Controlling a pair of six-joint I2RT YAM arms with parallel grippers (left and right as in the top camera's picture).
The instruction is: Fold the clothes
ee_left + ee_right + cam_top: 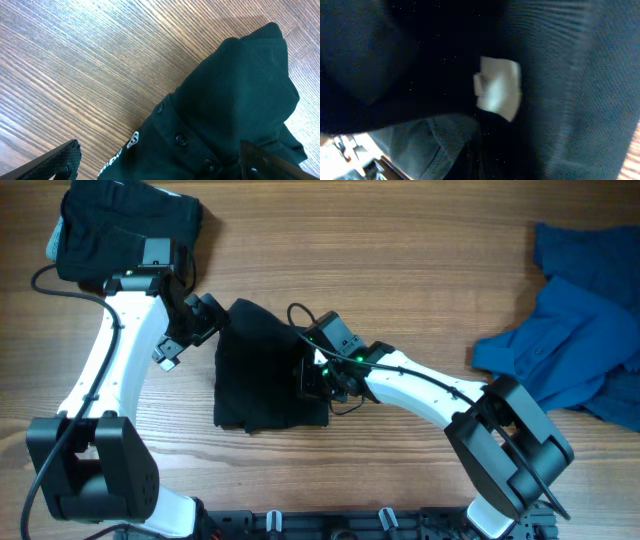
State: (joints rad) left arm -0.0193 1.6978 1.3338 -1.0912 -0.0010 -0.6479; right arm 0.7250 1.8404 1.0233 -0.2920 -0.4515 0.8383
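A black shirt (262,370) lies folded into a rough rectangle at the table's middle. My left gripper (205,320) hovers at its upper left corner, open. In the left wrist view both fingertips (55,162) stand wide apart, with the buttoned placket and white chest mark (132,141) of the shirt (235,95) between them. My right gripper (310,375) is at the shirt's right edge, shut on the fabric. Dark cloth (570,90) fills the right wrist view, showing a white tag (497,87) and hiding the fingers.
Another black garment (125,225) lies bunched at the back left, behind the left arm. Crumpled blue clothes (580,340) spread over the right end of the wooden table (400,260). A black rail (330,525) runs along the front edge.
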